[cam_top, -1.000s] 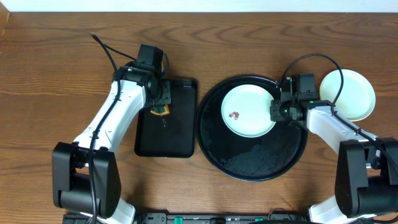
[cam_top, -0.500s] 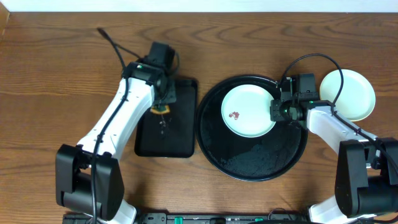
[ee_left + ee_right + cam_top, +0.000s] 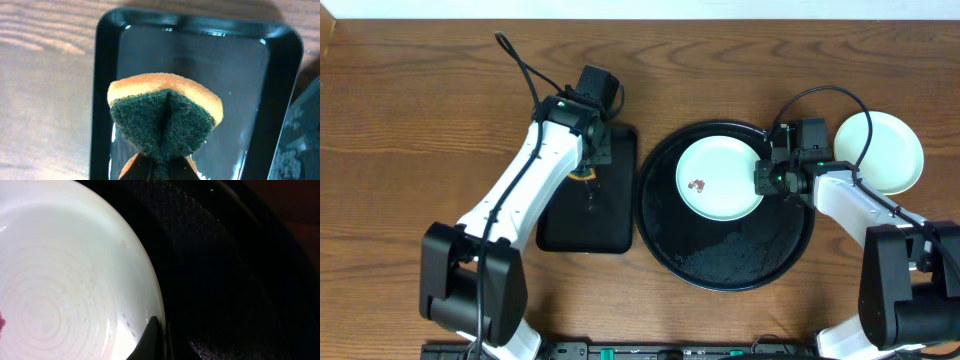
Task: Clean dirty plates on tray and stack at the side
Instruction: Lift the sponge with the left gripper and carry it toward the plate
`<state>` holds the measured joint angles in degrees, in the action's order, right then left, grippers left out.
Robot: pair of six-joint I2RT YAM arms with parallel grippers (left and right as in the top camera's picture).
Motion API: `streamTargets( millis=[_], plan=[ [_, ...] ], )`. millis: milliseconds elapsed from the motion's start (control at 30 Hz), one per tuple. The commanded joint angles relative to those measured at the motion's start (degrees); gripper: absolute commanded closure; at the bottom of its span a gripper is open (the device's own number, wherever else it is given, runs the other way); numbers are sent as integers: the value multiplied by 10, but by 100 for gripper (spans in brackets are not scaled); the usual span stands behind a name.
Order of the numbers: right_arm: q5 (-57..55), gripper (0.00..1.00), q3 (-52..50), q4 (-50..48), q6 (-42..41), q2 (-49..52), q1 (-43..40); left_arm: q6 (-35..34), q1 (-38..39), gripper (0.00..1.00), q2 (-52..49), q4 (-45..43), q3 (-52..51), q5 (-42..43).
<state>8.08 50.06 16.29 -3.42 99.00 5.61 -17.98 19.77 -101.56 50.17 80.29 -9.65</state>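
Sponge pinched and folded between the closed fingers of the left gripper, green scouring face outward, hanging over the wet rectangular tray. Right gripper clamped, by the look of it, on the right rim of the dirty plate, lying in the upper half of the round tray with a reddish smear left of its middle. Best now, as a judgement: carry the sponge across to the smear, lower it flat on the scouring face, and rub in small circles with light pressure. Hold the rim firm against sliding. Avoid pushing toward the right gripper, to spare the grip. Leave the side stack, just beyond the round tray's right edge, untouched until after wiping.
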Motion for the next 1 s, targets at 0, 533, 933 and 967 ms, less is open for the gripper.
streamTargets(
  millis=[0, 533, 933, 967],
  plan=[
    [-14, 99, -4, 2, 3, 7, 3, 19, -1, 93, -10, -6, 8, -16],
    [-14, 96, -4, 1, 3, 7, 3, 40, 0, 93, -10, -51, 8, -39],
    [-14, 93, -4, -2, 3, 7, 3, 59, 0, 92, -10, -55, 8, -52],
    [-14, 93, -4, -3, 3, 7, 3, 59, 0, 93, -10, -56, 8, -52]
  ],
)
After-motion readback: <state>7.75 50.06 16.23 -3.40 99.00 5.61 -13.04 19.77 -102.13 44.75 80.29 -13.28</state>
